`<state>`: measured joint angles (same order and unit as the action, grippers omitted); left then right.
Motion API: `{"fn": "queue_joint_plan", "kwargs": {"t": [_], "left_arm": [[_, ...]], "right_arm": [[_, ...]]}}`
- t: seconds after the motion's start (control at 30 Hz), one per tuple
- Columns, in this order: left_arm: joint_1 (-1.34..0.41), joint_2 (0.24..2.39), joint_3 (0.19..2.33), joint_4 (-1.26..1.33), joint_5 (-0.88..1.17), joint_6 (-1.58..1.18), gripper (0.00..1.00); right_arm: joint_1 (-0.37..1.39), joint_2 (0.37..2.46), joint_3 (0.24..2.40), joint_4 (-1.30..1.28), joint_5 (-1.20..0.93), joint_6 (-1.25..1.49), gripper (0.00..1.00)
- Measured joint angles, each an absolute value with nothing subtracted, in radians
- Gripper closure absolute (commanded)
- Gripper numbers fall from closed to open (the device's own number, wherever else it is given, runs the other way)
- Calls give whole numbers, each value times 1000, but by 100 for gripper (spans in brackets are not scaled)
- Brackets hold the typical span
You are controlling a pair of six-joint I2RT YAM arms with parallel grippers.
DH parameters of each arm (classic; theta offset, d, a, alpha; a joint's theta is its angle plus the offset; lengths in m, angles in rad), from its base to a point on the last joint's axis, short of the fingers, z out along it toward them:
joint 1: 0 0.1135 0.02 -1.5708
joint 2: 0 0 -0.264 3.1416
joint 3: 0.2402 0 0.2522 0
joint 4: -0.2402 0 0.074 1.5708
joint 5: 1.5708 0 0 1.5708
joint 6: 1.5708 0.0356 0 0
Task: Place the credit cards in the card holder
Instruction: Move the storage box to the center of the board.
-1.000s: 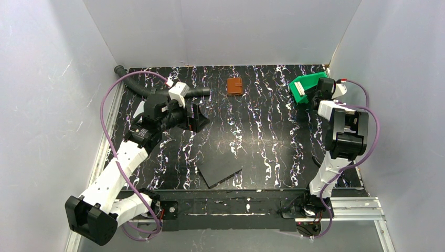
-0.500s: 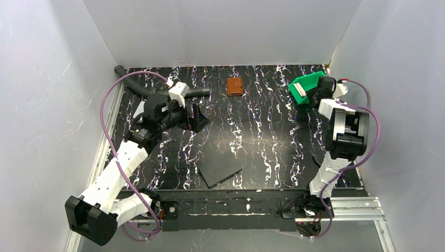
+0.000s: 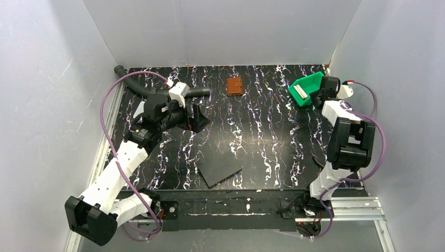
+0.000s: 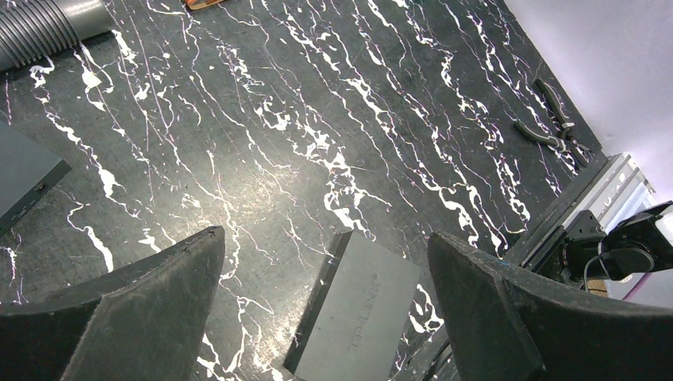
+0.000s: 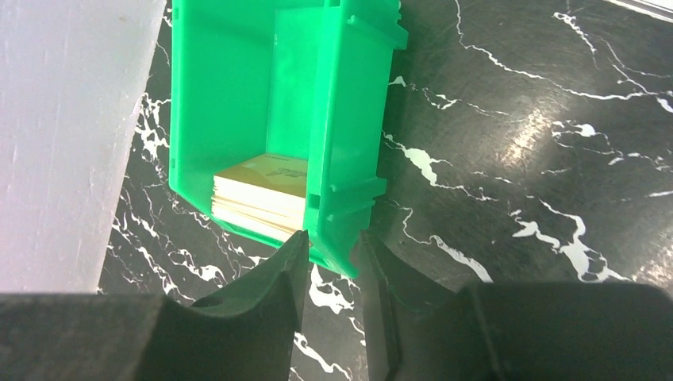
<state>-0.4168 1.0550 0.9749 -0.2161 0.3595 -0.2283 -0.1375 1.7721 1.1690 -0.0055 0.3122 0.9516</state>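
The credit cards [image 5: 260, 195] are a stack of orange-yellow cards inside the green bin [image 5: 230, 87]; they also show in the top view [image 3: 300, 93]. My right gripper [image 5: 329, 242] is slightly open beside the bin's side wall at the table's far right [image 3: 316, 94] and does not hold the bin. The card holder [image 3: 234, 86], a small brown wallet, lies shut at the far middle of the table. My left gripper [image 3: 197, 116] is open and empty above the left part of the table, well short of the wallet. In the left wrist view its jaws [image 4: 325, 238] stand wide apart.
A dark grey flat slab [image 3: 220, 170] lies near the front edge, below my left gripper [image 4: 361, 317]. Another grey slab [image 4: 24, 175] lies at the left. A black ribbed hose [image 3: 137, 85] runs along the far left. White walls enclose the table.
My right arm has swung a little to the right and the green bin has turned slightly, showing the card stack. The left arm has not moved.
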Motion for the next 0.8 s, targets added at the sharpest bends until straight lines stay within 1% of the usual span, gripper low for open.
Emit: {"fn": "queue_joint_plan", "kwargs": {"t": [0.03,0.07,0.2,0.27,0.33,0.37,0.53,0.6,0.8], "left_arm": [[-417,1055,975,-216,360,-228,1],[-417,1054,975,-216,360,-229,1],[-421,1052,975,-216,360,-229,1],[-423,1051,975,-216,360,-229,1],[-426,1051,975,-216,360,-229,1],[-426,1051,975,-216,360,-228,1],[-429,1051,975,-216,360,-228,1],[-429,1051,975,-216,361,-229,1],[-429,1052,975,-217,367,-229,1]], "right_arm": [[-138,1760,1163,-12,315,953,62],[-138,1749,1157,-19,316,956,60],[-138,1736,1145,-28,316,952,40],[-138,1739,1145,-28,315,933,36],[-138,1745,1149,-31,313,929,36],[-138,1756,1157,-31,312,924,38],[-137,1838,1216,-35,306,911,55],[-137,1866,1244,-38,302,910,57],[-128,1897,1290,-80,322,914,59]]}}
